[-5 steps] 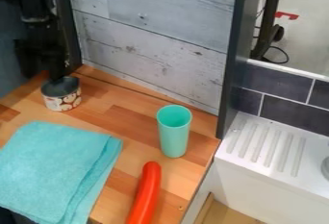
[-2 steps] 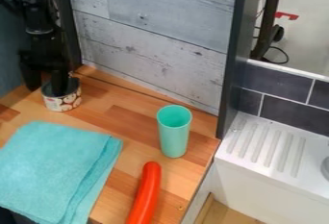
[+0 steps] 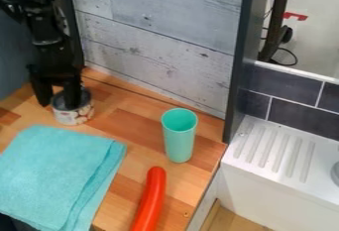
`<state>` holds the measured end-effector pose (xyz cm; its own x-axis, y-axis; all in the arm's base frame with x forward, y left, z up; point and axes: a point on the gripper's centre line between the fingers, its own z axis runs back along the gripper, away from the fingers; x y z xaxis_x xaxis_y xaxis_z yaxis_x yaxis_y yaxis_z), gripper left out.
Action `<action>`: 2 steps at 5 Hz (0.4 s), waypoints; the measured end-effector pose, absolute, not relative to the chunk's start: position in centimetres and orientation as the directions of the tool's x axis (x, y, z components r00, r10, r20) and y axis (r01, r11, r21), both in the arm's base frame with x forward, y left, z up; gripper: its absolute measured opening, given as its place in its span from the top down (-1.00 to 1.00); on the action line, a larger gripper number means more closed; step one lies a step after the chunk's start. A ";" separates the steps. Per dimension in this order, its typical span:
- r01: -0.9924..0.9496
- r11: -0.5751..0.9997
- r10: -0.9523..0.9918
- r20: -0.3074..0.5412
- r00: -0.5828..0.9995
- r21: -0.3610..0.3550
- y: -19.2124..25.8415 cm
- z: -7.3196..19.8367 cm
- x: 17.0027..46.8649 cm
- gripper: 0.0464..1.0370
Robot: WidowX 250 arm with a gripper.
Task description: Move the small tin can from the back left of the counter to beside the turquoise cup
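A wooden tabletop (image 3: 132, 126) meets a whitewashed plank wall (image 3: 159, 51); grey floor (image 3: 314, 36) shows beyond. The arm hangs at upper left, claw (image 3: 59, 104) pointing down, fingers apart, one inside the can (image 3: 70, 118) near the wall, one outside. One can, one turquoise cloth (image 3: 53, 170), one green cup (image 3: 179, 143), one curved red object (image 3: 151, 200).

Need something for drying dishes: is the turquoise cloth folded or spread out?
The turquoise cloth is folded: along its right side, one layer's edge shows just beyond another's.

Turquoise cloth (image 3: 56, 173), orange-red tube (image 3: 151, 200), mint-green cup (image 3: 179, 141)
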<state>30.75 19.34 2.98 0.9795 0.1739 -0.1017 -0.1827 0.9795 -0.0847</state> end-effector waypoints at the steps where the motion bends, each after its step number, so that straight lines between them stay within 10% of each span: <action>1: -0.152 0.972 0.142 -0.070 0.987 -0.179 16.2 2.7 31.7 -0.93; 2: -0.113 0.959 0.108 -0.034 0.994 -0.261 12.8 2.6 33.2 -0.93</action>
